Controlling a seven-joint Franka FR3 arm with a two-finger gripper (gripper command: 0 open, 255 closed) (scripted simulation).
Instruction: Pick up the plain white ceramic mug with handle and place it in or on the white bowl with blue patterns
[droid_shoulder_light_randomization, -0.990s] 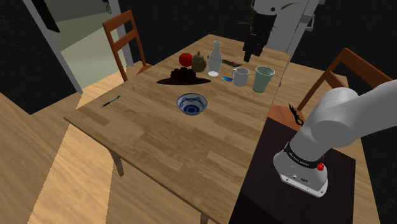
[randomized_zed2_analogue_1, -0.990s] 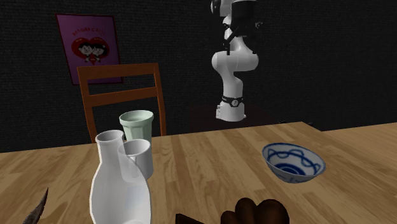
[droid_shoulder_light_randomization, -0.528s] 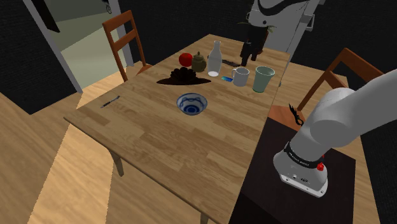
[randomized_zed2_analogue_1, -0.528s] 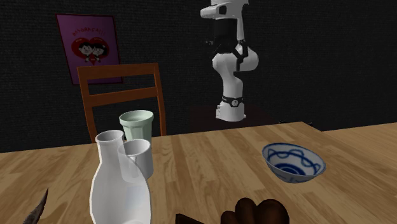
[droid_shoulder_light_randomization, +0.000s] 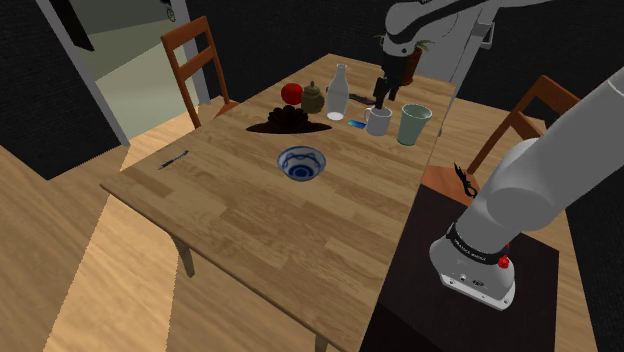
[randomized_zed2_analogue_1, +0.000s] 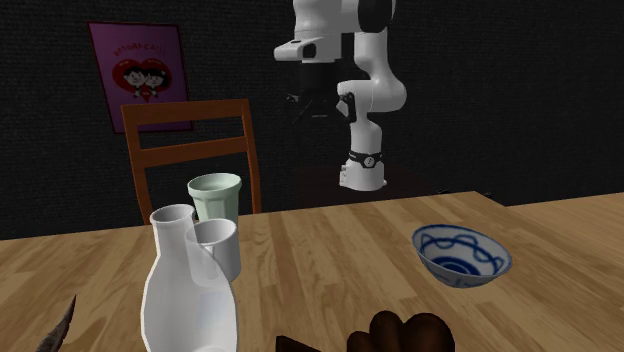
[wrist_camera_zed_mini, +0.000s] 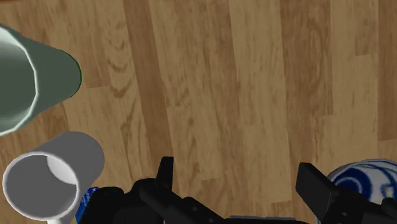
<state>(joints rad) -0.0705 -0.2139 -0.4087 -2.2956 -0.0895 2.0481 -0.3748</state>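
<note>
The white mug stands upright on the far side of the wooden table, next to a pale green cup. In the second exterior view the mug is partly hidden behind a white bottle. The white bowl with blue patterns sits near the table's middle. My black gripper hangs high above the table, between the mug and the bowl, open and holding nothing. In the wrist view the gripper has bare wood between its fingers, with the mug off beside one finger and the bowl beside the other.
Near the white bottle are a red apple, a small brown pot and a dark dish of dark pieces. A pen lies by the left edge. Wooden chairs flank the table.
The arm has swung down and toward the shoulder view's left. The gripper has dropped lower but is still well above the table. Nothing on the table has moved.
</note>
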